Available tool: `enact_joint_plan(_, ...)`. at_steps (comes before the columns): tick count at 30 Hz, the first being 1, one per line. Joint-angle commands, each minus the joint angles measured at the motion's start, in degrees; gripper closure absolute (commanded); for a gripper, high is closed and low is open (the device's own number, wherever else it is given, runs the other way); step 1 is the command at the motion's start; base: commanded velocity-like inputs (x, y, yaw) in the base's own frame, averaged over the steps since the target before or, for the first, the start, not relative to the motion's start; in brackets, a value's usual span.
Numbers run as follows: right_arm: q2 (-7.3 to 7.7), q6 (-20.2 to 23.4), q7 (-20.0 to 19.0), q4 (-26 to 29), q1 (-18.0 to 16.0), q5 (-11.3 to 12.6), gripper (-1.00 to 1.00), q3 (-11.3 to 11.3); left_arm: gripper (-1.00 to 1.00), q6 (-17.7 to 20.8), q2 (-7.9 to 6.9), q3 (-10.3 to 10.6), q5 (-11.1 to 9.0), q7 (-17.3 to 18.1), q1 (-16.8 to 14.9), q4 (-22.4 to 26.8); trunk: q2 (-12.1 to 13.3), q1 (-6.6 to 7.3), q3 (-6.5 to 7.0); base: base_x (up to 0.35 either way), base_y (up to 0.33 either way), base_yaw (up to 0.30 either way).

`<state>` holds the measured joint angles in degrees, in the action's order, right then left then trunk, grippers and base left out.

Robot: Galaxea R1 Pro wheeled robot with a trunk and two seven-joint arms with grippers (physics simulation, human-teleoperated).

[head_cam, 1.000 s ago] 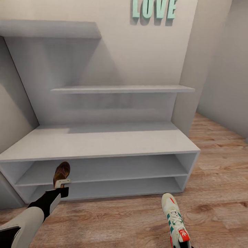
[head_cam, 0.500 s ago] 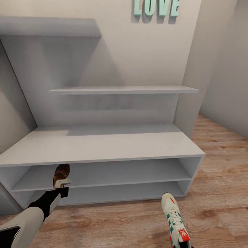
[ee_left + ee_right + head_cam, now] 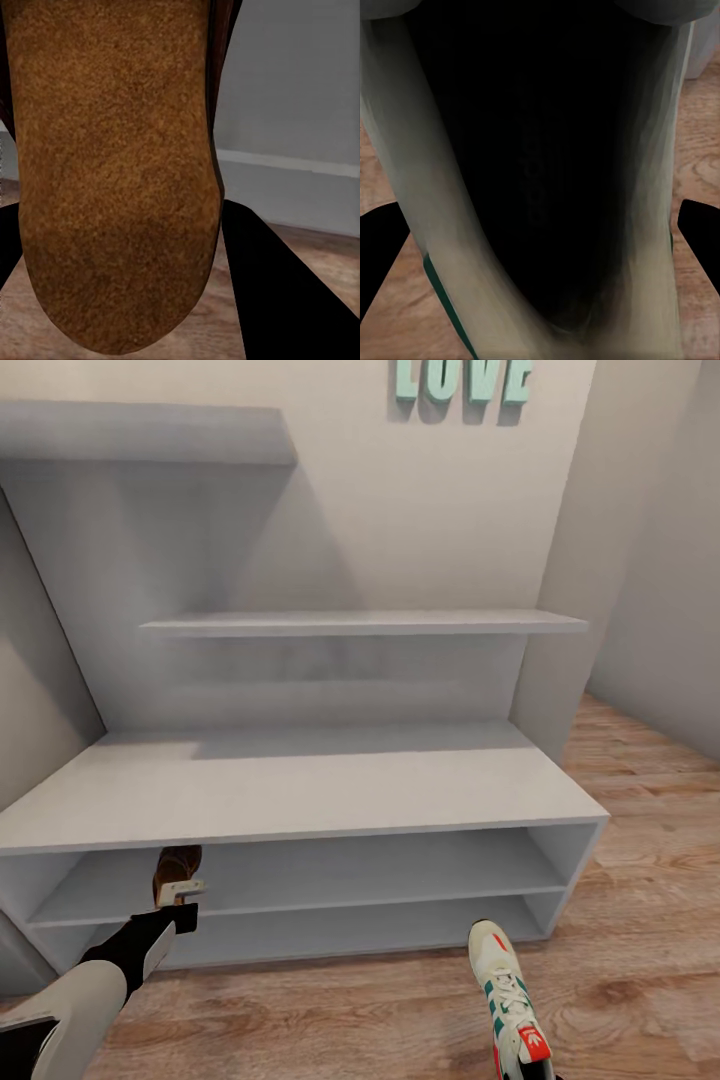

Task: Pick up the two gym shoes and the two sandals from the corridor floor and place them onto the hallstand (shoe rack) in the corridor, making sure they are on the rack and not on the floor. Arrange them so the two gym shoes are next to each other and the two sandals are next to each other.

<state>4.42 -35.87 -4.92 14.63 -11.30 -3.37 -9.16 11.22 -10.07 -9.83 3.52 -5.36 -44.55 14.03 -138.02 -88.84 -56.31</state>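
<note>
A dark brown sandal hangs toe-up in my left gripper, which is shut on its heel end, with its toe reaching under the bench top into the left end of the hallstand's upper open shelf. The sandal's tan face shows close up in the left wrist view, between black fingers. A white gym shoe with green stripes and red patches is carried above the corridor floor at the lower right. My right gripper is shut on it, its fingers flanking the shoe's dark opening.
The hallstand's bench top and two open shelves are bare, as are the stepped wall shelves above. Teal letters LOVE hang on the wall. A wall corner stands right of the bench, with wood floor beyond it.
The whole view has shifted nearer the hallstand, which looks larger and wider. The sandal and the gym shoe keep their places in the picture, still held.
</note>
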Motion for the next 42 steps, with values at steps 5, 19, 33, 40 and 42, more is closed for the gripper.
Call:
enact_joint_plan(5,-0.02,-0.2,-0.4,0.0,0.0,-0.3,1.0,-0.5,1.0,0.4,-0.13,-0.3,0.5,0.0,0.0,0.1,0.0,0.01,-0.05,0.006,0.004,0.0)
enact_joint_plan(19,-0.02,-0.2,-0.4,0.0,0.0,-0.3,1.0,-0.5,1.0,0.4,-0.3,-0.4,0.5,0.0,0.0,0.1,0.0,0.01,-0.05,0.201,0.045,0.0)
enact_joint_plan(33,-0.02,-0.2,-0.4,0.0,0.0,-0.3,1.0,-0.5,1.0,0.4,-0.3,-0.5,0.5,0.0,0.0,0.1,0.0,0.01,-0.05,0.047,0.007,0.0)
enact_joint_plan(40,-0.02,-0.2,-0.4,0.0,0.0,-0.3,1.0,-0.5,1.0,0.3,-0.3,-0.5,0.5,0.0,0.1,0.1,0.0,0.01,-0.05,0.087,0.02,0.0)
enact_joint_plan(42,-0.02,-0.2,-0.4,0.0,0.0,-0.3,1.0,-0.5,1.0,0.3,-0.3,-0.5,0.5,0.1,0.1,0.1,0.0,0.01,-0.05,0.01,0.003,0.0)
